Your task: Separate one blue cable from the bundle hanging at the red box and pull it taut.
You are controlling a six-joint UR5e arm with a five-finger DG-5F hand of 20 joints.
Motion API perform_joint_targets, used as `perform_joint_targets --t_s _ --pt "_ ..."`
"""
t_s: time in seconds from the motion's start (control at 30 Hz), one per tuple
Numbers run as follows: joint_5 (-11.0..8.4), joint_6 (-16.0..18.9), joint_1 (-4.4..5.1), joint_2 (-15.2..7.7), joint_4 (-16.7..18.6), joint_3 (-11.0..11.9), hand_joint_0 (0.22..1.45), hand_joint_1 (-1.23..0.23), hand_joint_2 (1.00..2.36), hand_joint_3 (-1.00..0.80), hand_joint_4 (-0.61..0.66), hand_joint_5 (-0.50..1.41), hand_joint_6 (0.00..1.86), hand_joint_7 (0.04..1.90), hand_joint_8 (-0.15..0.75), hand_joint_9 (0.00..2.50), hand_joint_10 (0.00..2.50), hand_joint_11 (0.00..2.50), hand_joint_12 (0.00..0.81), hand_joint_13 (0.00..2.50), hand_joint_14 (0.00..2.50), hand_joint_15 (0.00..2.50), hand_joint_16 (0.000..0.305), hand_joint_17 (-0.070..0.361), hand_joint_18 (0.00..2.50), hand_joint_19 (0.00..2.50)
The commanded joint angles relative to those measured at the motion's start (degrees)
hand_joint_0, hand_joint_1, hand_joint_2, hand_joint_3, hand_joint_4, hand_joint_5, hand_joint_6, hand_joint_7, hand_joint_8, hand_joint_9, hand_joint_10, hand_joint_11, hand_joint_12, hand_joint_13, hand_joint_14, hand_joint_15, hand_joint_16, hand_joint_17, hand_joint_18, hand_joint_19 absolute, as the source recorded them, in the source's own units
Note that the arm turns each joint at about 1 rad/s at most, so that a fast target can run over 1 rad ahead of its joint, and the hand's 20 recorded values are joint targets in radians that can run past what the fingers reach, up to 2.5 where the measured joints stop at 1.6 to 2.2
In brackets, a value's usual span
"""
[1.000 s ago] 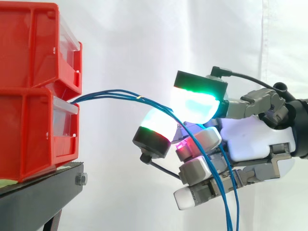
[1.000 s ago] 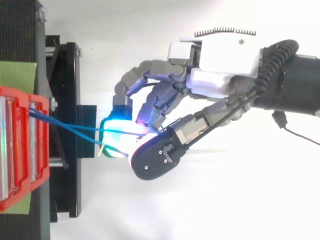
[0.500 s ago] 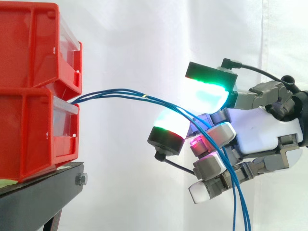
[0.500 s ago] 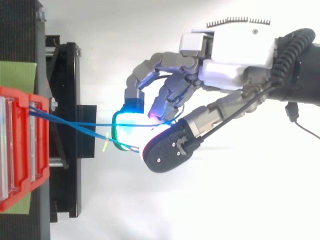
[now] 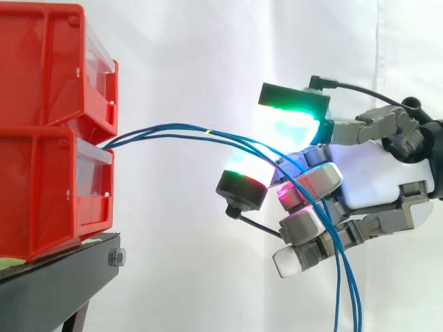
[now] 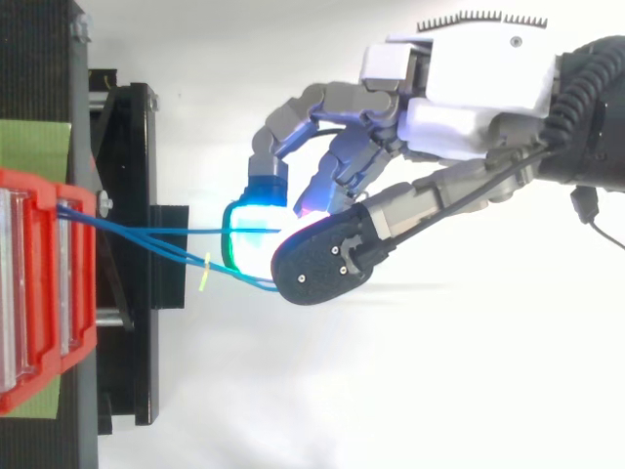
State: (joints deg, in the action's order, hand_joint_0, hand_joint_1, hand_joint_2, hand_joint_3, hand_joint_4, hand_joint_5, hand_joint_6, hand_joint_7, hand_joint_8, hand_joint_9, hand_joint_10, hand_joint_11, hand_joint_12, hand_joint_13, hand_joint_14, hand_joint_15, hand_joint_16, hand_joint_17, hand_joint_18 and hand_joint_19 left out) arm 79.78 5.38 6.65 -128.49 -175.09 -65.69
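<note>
1. Curling beside the bundle of thin blue cables (image 5: 180, 131), my hand (image 5: 377, 187) is only partly closed. One strand passes between the thumb's green-glowing upper pad (image 5: 287, 124) and the lower fingertip pad (image 5: 243, 181); the others pass in front of the pads, cross the lower curled fingers, and hang straight down in front of the palm.
2. The bundle comes out of the front of the lower red plastic bin (image 5: 48, 194), which sits on the black metal stand (image 5: 55, 283). It bows across open air to me in a soft arc, so I judge it slack rather than taut.
3. What matters for the next move is that the bin lies straight off my fingertips. The cables' long axis runs nearly level from bin to hand. Tightening should therefore mean drawing back along that same line, away from the bin and toward my wrist's side.
4. From above, one blue strand (image 6: 146, 232) runs level into the gap beside the cyan pad. The others, one carrying a small yellow tag (image 6: 205, 275), slant off to the thumb's outer edge.
5. I read that as a separation begun, but I cannot tell whether my pinch holds that one strand. If the others ride along, they will tighten with it.
</note>
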Motion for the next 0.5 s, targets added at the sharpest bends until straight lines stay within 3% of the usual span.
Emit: perform_joint_targets --t_s 0.0,0.17,0.37,0.47 --pt "-0.07 -0.1 -0.15 0.0 0.1 0.3 0.68 -0.78 1.01 -0.36 0.12 -0.23 0.9 0.85 0.257 0.91 0.48 1.41 0.355 0.96 0.03 0.99 0.043 0.097 0.68 0.53" --pt "-0.07 -0.6 -0.24 0.0 0.6 0.3 0.7 -0.81 1.01 -0.42 0.13 -0.23 0.9 0.82 0.259 0.91 0.48 1.41 0.355 0.96 0.03 0.99 0.043 0.097 0.69 0.52" --pt "-0.07 -0.9 -0.33 0.0 0.8 0.3 0.71 -0.81 1.01 -0.37 0.12 -0.23 0.9 0.87 0.259 0.92 0.5 1.4 0.352 0.97 0.03 0.98 0.044 0.098 0.69 0.54" --pt "-0.07 -1.2 -0.33 0.0 0.8 0.3 0.63 -0.75 1.0 -0.5 0.13 -0.23 0.9 0.86 0.257 0.91 0.49 1.42 0.354 0.96 0.03 1.0 0.044 0.099 0.68 0.55"
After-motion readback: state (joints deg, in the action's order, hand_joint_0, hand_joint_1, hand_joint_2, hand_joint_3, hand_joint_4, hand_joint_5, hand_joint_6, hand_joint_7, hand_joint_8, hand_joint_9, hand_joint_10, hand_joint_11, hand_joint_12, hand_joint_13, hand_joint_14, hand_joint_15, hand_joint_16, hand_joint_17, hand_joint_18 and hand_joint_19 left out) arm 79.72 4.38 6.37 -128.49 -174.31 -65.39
